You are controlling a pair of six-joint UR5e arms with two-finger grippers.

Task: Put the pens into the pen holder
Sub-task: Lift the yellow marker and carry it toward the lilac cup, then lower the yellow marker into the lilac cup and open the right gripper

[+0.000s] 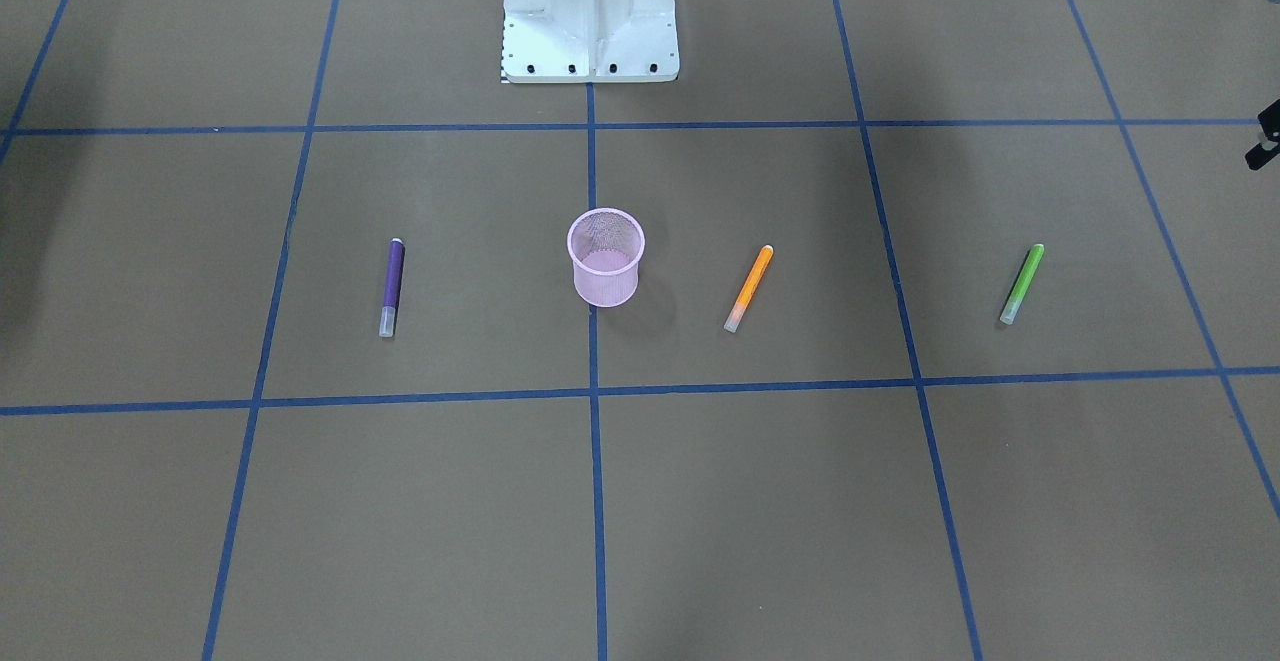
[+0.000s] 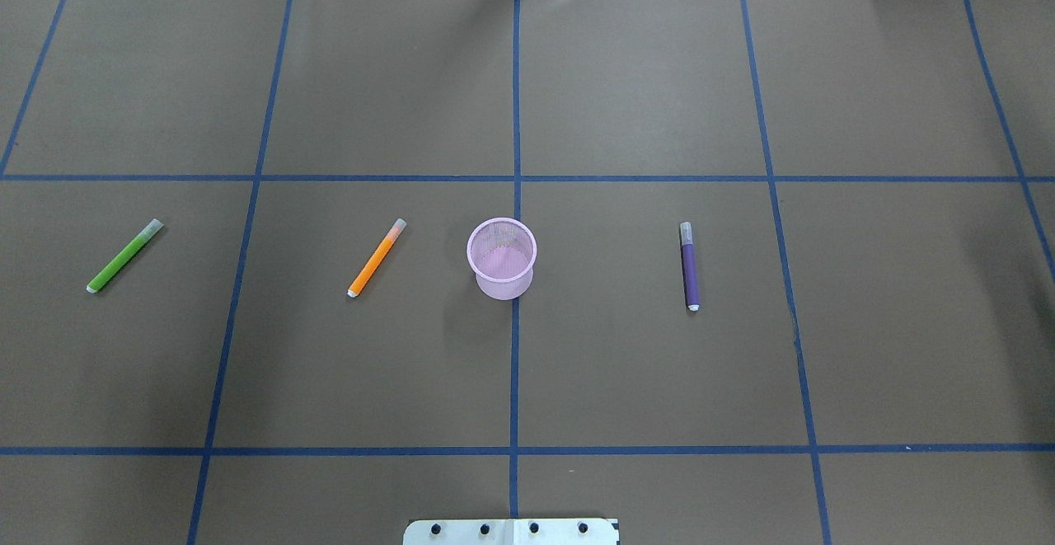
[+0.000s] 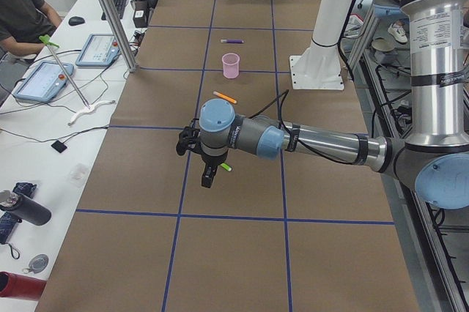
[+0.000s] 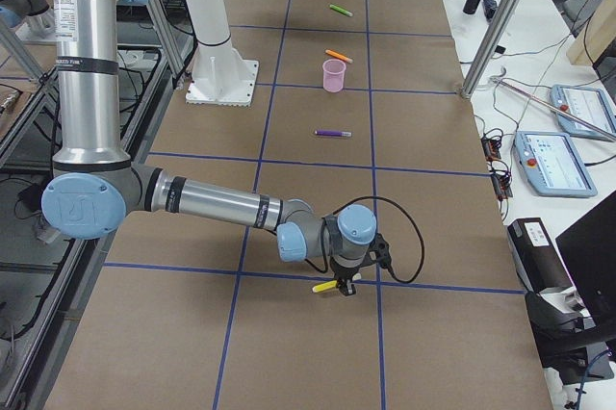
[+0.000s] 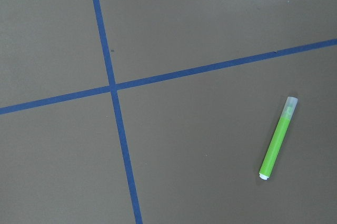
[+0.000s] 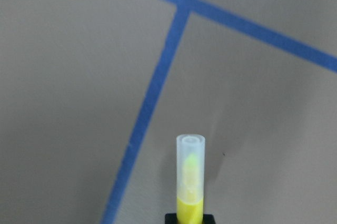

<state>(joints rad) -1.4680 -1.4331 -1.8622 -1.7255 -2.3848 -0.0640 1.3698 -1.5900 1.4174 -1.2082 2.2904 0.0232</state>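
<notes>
Cup (image 2: 502, 258) upright mid-desk (image 2: 643, 364), looks empty: nothing collected yet. Purple pen (image 2: 689, 266), orange pen (image 2: 376, 258) and green pen (image 2: 124, 256) lie flat, apart from cup. Right fingers (image 4: 345, 280) clamp yellow pen (image 6: 190, 182) low over desk, well away from cup. Left fingers (image 3: 209, 175) hover near green pen; cannot tell whether wide or narrow. All four pens left to place, likely. Overhead view misses yellow pen; right side and right wrist views show it.

Yellow pen (image 6: 190, 203), translucent cap (image 6: 190, 155) uppermost, beside blue tape lines (image 6: 185, 0)
</notes>
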